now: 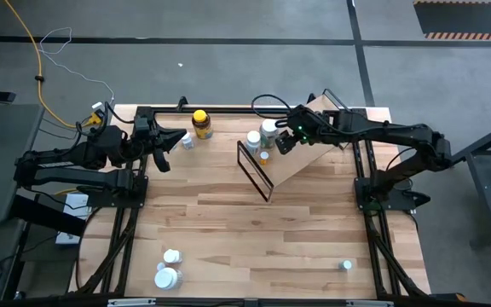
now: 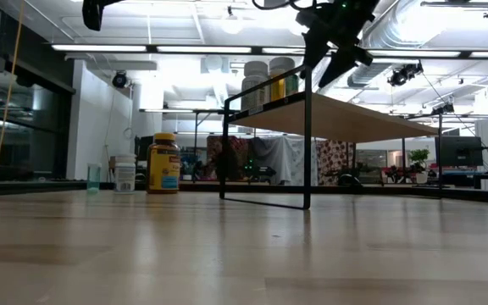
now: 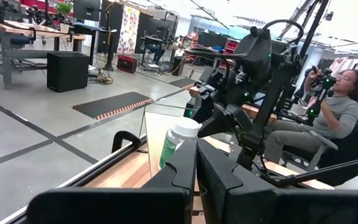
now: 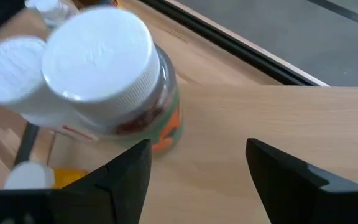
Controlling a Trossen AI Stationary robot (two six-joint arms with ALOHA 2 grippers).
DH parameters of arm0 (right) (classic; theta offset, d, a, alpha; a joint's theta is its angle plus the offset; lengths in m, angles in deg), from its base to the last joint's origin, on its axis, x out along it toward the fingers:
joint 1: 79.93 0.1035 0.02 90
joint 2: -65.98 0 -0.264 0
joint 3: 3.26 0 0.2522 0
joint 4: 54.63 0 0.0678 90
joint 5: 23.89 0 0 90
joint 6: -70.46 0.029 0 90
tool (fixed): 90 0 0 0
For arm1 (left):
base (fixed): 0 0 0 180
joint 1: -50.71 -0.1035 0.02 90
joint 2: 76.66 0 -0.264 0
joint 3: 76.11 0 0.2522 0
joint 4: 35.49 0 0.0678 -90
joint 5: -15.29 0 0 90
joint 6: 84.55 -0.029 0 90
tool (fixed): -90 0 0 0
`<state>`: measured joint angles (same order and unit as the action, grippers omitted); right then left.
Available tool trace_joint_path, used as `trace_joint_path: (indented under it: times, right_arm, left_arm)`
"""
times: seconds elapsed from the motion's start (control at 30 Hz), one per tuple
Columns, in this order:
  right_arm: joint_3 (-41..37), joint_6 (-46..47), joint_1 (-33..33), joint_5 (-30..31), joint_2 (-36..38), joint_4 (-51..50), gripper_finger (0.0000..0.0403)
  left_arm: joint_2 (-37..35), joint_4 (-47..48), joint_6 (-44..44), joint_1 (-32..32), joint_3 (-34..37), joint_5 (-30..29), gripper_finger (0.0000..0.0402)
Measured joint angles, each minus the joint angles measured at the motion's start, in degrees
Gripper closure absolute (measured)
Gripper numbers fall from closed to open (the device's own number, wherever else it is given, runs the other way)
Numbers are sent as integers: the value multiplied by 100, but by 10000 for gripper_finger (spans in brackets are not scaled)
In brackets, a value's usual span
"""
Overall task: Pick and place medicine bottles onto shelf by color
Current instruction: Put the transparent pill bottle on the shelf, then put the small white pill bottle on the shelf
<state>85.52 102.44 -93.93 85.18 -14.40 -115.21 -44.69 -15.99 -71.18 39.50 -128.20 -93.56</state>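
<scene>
Grey floor (image 1: 228, 60), strip-lit ceiling (image 2: 185, 48)

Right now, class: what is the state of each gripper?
Left gripper: shut, holding nothing visible.
Right gripper: open, empty, above the shelf beside a white-capped bottle.

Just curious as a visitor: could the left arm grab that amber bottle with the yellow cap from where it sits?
Probably yes. The amber bottle stands just beyond the left end effector, with only a small white bottle beside it.

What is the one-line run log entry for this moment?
right gripper: jaws open above bottles on shelf | left gripper: shut, waiting | amber bottle: on table
</scene>
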Motion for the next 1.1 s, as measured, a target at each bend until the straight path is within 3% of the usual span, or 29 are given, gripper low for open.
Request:
trace_joint_path:
  times: [0.27, 0.5, 0.77, 1.1]
  right_arm:
    - [0, -72, 103, -20, 543, -495, 151]
    - [0, 391, 818, 162, 1158, -279, 151]
    - [0, -64, 1669, 320, 1129, 637, 151]
    - [4, -645, 1700, 323, 1104, 803, 151]
  left_arm:
    - [0, 0, 0, -1, 0, 0, 398]
    - [-21, 1, -2, 0, 0, 19, 398]
    - [-77, 0, 11, -2, 0, 19, 398]
    - [-74, 0, 254, 1, 0, 21, 398]
